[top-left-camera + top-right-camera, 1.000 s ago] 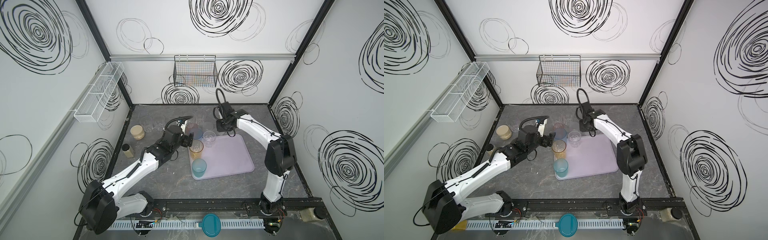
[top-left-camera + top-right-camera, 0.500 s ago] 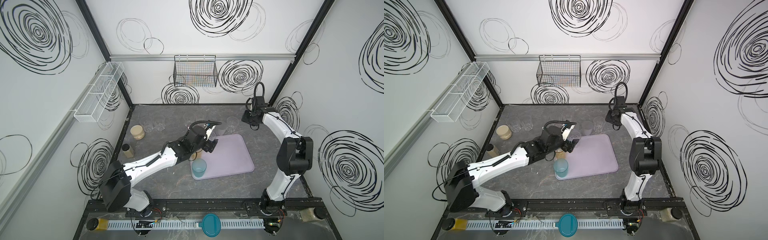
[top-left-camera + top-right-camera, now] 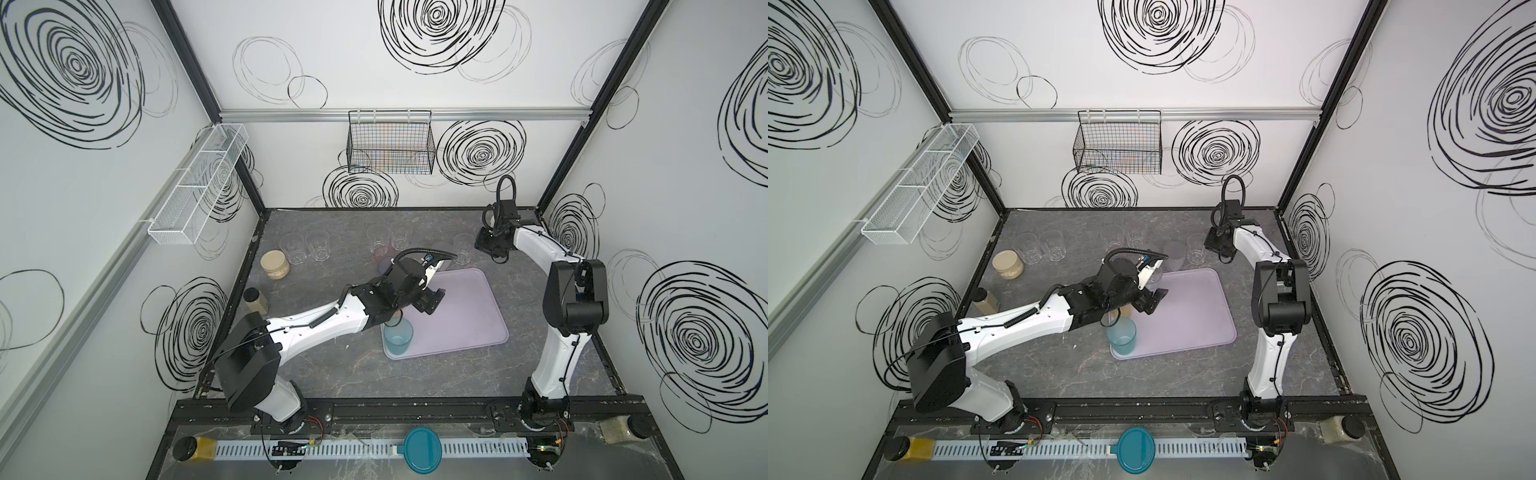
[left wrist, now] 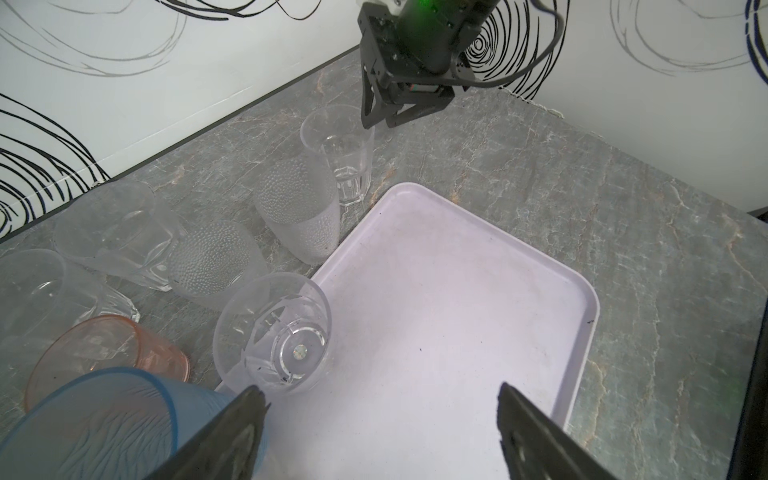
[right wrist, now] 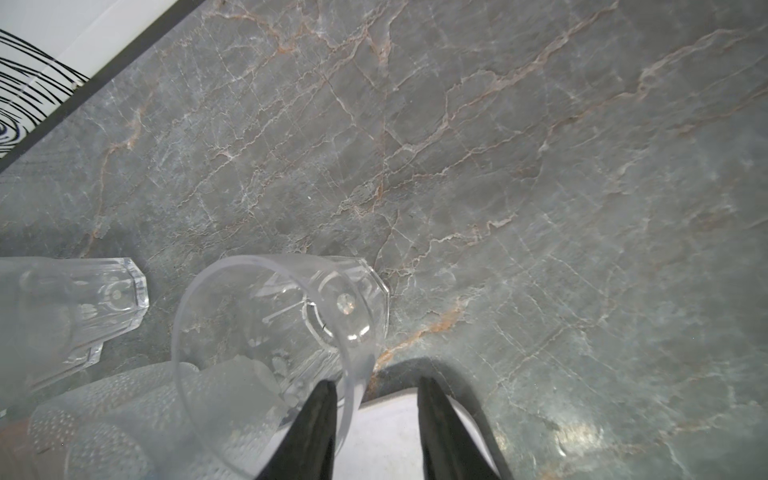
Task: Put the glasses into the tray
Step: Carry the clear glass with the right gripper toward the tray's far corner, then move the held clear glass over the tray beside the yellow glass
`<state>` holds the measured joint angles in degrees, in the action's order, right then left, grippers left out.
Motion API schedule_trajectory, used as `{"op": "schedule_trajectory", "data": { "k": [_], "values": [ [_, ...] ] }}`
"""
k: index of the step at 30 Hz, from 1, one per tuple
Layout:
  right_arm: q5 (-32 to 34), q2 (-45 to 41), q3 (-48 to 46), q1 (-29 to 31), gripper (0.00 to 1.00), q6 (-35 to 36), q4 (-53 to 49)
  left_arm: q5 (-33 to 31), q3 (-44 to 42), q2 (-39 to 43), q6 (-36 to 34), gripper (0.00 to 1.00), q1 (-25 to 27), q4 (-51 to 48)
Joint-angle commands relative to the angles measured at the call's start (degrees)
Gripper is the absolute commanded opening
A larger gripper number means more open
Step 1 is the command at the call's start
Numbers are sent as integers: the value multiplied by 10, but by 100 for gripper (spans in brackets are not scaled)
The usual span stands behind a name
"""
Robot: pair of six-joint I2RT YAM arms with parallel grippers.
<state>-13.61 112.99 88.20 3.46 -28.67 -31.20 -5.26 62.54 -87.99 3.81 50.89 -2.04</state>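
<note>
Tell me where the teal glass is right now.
In both top views the teal glass stands upright in the near left corner of the lilac tray, close beside the left arm.

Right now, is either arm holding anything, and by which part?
Nothing is gripped. The left fingers stand open over the tray. The right fingers straddle the rim of a clear glass but are not closed on it.

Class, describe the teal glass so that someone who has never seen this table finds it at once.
Find the lilac tray in the middle of the grey table. At its front left corner in both top views stands the teal glass, upright. It is tall and blue-green, whereas the glasses behind the tray are mostly clear or frosted.
</note>
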Motion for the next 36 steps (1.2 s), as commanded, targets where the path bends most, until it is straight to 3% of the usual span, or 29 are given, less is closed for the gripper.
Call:
{"op": "schedule_trajectory", "data": {
  "k": [1, 9, 14, 19, 25, 31, 36],
  "values": [
    [4, 15, 6, 9, 35, -9, 10, -5, 6, 6, -8, 90, -2, 23],
    [27, 13, 15, 10, 15, -10, 2, -5, 5, 13, -7, 90, -2, 33],
    [71, -22, 26, 10, 7, -5, -19, -11, 2, 31, -16, 90, -2, 49],
    [111, -72, 23, 10, 6, 10, -51, -37, -15, 65, -25, 91, -7, 74],
    [139, -169, -59, 20, 7, 21, -74, -57, -39, 118, -26, 91, -50, 83],
    [183, -264, -141, 70, 7, 24, -116, -35, -83, 168, 11, 91, -119, 94],
    [209, -308, -186, 121, 8, 28, -148, -52, -110, 191, 15, 91, -140, 79]
  ]
}}
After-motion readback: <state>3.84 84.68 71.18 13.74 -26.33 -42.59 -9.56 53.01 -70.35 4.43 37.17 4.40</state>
